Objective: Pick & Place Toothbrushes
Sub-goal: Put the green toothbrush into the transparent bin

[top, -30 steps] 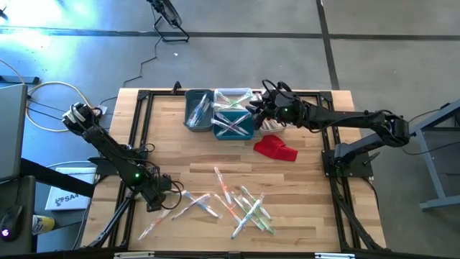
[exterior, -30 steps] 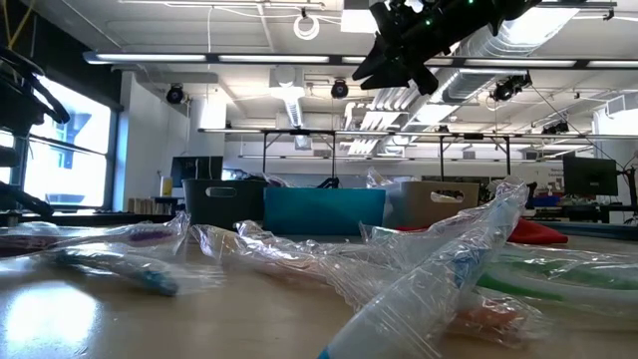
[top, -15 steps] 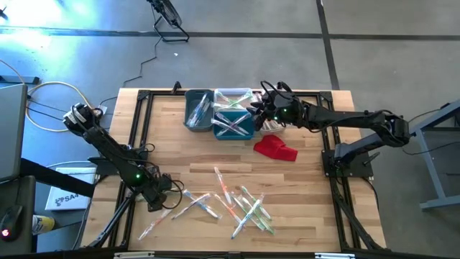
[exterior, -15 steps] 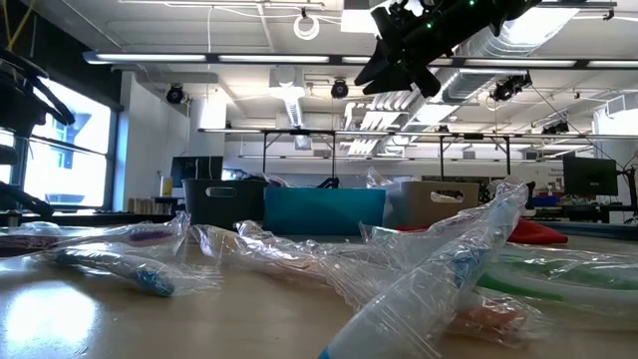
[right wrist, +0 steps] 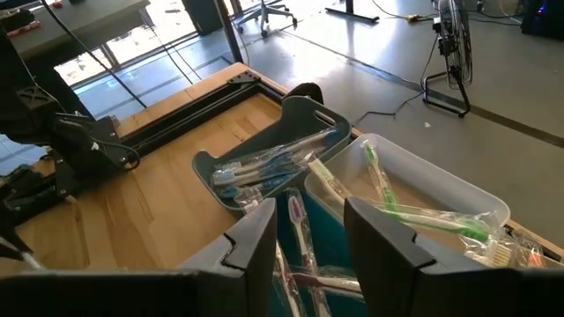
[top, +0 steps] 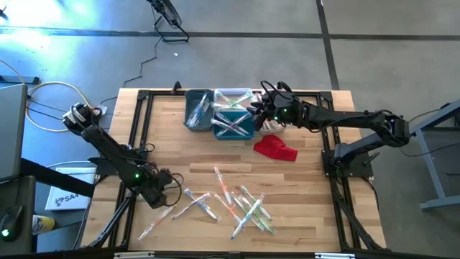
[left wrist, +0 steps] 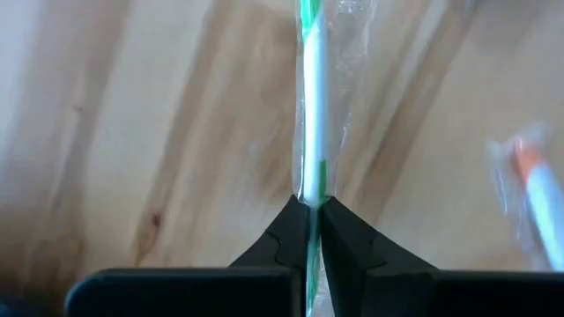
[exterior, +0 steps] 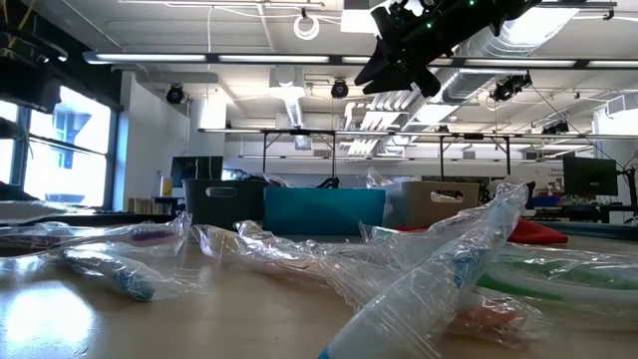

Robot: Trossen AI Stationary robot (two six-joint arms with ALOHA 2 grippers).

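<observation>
Several wrapped toothbrushes (top: 241,205) lie scattered on the table's near half, and they fill the foreground of the low view as toothbrushes (exterior: 429,274). My left gripper (top: 167,191) sits low at the pile's left edge, shut on a green-and-white toothbrush (left wrist: 313,106). My right gripper (top: 256,111) hovers open above the bins at the far edge, holding nothing; it shows as the right gripper (exterior: 399,55) high in the low view. More toothbrushes lie in the grey bin (right wrist: 264,167), the white bin (right wrist: 423,198) and the teal bin (top: 233,124). My left gripper (left wrist: 311,204) pinches the green-and-white toothbrush through its clear wrapper, at one end of the handle (left wrist: 312,187). The fingers lie along the brush, which runs straight out from between them, close over the wood. Whether it still rests on the table does not show.
A red cloth (top: 275,148) lies right of the bins. An orange toothbrush (left wrist: 538,194) lies beside the held one. Black frame rails (top: 144,97) run along the table's edges. Bare wood (top: 180,155) spans the middle between bins and pile.
My left gripper has risen a little. In the low view a wrapped blue-handled toothbrush at the left has slid and turned slightly. My right gripper has kept its place over the bins.
</observation>
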